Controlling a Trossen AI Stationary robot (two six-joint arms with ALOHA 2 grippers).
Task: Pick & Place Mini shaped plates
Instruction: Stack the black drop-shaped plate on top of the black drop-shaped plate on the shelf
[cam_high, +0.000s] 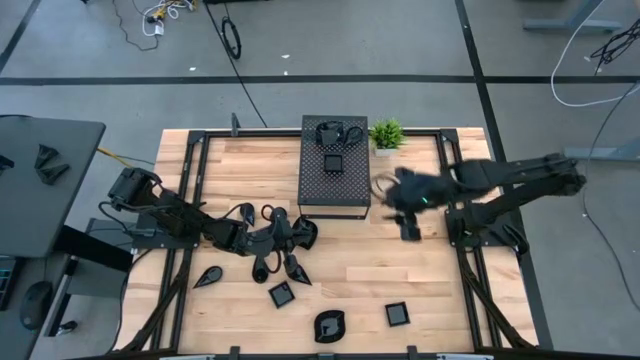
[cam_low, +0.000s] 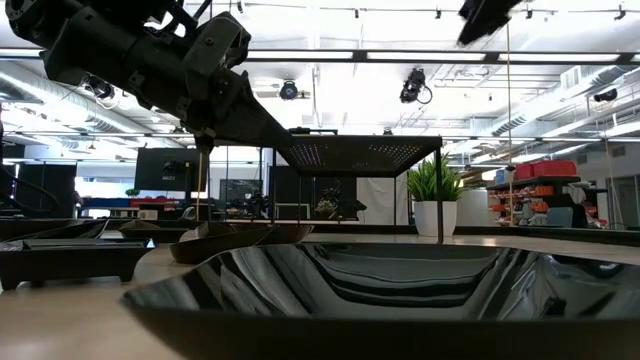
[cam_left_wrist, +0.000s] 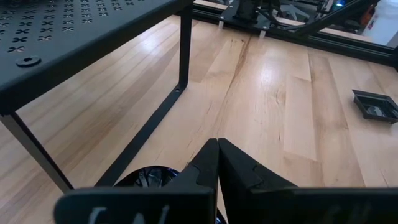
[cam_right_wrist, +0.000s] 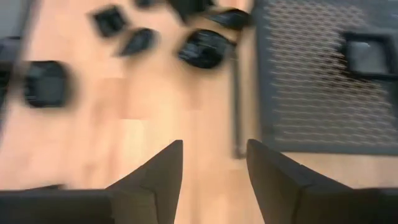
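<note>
Several glossy black mini plates lie on the wood table: a cluster by my left gripper, a teardrop, squares and a rounded one near the front edge. One more sits on top of the perforated black box. My left gripper is shut, low over the cluster, with a round plate right under its fingers. My right gripper is open and holds nothing, above the table just right of the box. My left gripper has its shut fingers right above the round plate's rim. The fingers do not touch the plate.
The perforated box stands on thin legs in the middle at the far side. A small green potted plant sits at its right corner. Bare wood lies between the box and the front plates. A black frame runs along the table.
</note>
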